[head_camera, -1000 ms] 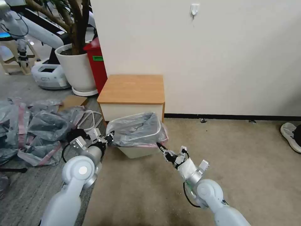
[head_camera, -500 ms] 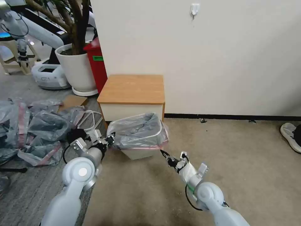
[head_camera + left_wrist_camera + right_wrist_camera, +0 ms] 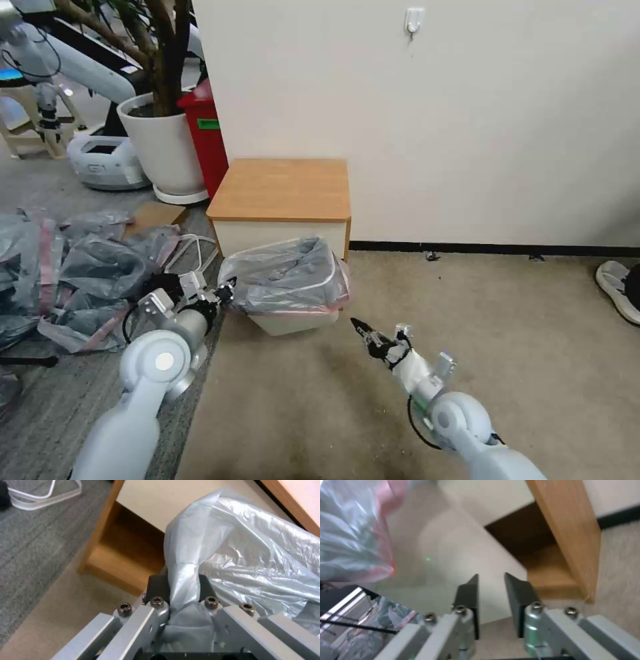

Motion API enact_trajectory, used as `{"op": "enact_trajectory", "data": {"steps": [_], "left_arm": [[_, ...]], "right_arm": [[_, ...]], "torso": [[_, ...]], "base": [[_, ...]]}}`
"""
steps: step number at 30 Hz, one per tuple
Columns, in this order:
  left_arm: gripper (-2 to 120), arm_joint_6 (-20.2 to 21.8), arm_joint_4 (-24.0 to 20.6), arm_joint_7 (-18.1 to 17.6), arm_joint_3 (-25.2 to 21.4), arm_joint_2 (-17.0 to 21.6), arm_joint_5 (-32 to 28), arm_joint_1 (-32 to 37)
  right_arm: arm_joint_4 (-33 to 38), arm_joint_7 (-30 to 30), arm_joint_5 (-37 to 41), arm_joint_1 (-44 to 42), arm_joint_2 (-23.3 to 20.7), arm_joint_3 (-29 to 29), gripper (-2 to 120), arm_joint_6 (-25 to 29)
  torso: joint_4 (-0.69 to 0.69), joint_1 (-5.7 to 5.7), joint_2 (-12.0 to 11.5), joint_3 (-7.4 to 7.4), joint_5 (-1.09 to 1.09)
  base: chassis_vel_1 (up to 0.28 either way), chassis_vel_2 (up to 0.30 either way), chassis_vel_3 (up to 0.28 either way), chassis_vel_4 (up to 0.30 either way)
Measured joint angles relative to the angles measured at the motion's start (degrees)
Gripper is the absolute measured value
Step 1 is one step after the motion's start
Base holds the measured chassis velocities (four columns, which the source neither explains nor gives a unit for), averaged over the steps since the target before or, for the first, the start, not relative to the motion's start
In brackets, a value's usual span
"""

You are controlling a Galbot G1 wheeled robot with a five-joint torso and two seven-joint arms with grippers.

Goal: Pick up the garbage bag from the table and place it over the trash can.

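Observation:
The grey garbage bag [image 3: 287, 275] with its pink-red band lies spread over the mouth of the cream trash can [image 3: 293, 322], which stands on the carpet in front of the table [image 3: 280, 190]. My left gripper [image 3: 225, 292] is at the can's left corner, shut on a bunched fold of the garbage bag [image 3: 253, 555]; in the left wrist view the plastic runs between the left gripper's [image 3: 181, 580] dark fingers. My right gripper [image 3: 361, 327] hangs off the can's front right corner, apart from the bag. In the right wrist view the right gripper [image 3: 491, 580] is open with nothing in the gap.
A heap of similar grey-and-pink bags [image 3: 73, 267] covers the floor at the left, with a white cable loop [image 3: 193, 253] beside it. A white plant pot [image 3: 163, 143] and a red bin [image 3: 207, 133] stand behind the table. Open carpet stretches right to a shoe [image 3: 617, 283].
My right gripper has let go of the bag's right rim and drawn back toward me. The left gripper, still holding the bag, has shifted slightly left.

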Motion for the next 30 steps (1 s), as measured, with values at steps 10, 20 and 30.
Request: {"op": "enact_trajectory", "data": {"steps": [10, 20, 30], "left_arm": [[6, 0.2, -0.5, 1.6, -0.5, 1.8, 0.1, 1.4], [6, 0.4, -1.1, 3.6, 0.5, 1.8, 3.2, 3.2], [6, 0.4, -0.9, 3.9, 2.3, 0.5, 5.3, 3.3]], "right_arm": [[-0.6, -12.2, 5.9, 1.5, -5.5, 1.8, 65, -0.3], [5.5, -7.4, 6.9, 4.7, -7.1, -3.1, 96, -3.5], [4.0, -4.9, 7.1, 8.5, -8.4, -7.1, 110, -5.1]], "torso": [[-0.01, 0.0, 0.0, 0.0, -0.01], [0.0, 0.0, 0.0, 0.0, -0.01], [0.0, 0.0, 0.0, 0.0, -0.01]], "base": [[0.0, 0.0, 0.0, 0.0], [0.0, 0.0, 0.0, 0.0], [0.0, 0.0, 0.0, 0.0]]}}
